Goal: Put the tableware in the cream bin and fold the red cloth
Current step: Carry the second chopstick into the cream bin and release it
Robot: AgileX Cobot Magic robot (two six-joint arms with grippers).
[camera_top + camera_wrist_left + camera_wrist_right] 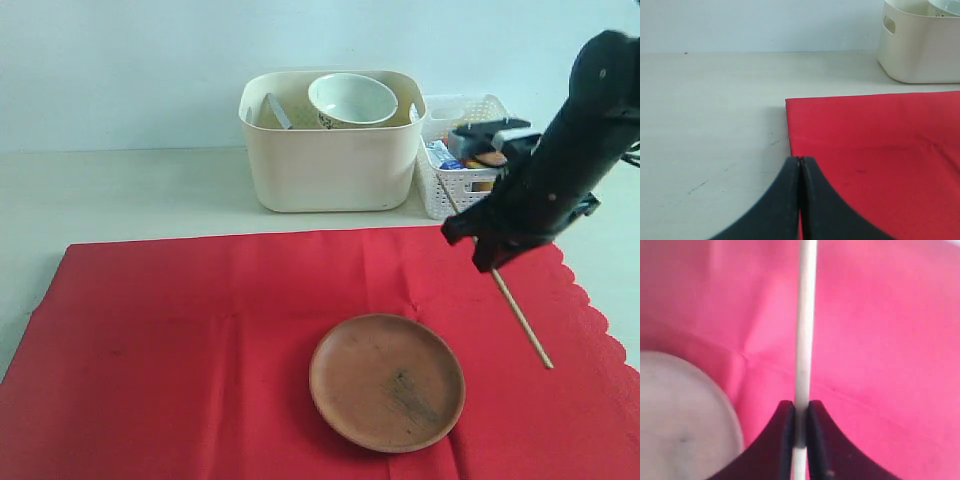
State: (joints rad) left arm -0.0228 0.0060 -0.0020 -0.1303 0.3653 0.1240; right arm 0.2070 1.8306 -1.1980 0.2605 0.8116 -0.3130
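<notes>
The red cloth [200, 340] lies flat over the front of the table. On it sits the round brown plate [387, 381]. A wooden chopstick [522, 317] slants down to the cloth at the right, and my right gripper [487, 255] is shut on its upper part; in the right wrist view the chopstick [805, 325] runs between the closed jaws of that gripper [801, 407]. The cream bin [330, 150] stands behind the cloth with the pale bowl [352, 99] inside. My left gripper [800, 160] is shut and empty, high over the cloth's edge [788, 130]. It does not show in the exterior view.
A white lattice basket [450, 165] with food items stands right of the cream bin. Bare pale table lies left of and behind the cloth. The cloth's scalloped edge [600, 320] runs along the right side.
</notes>
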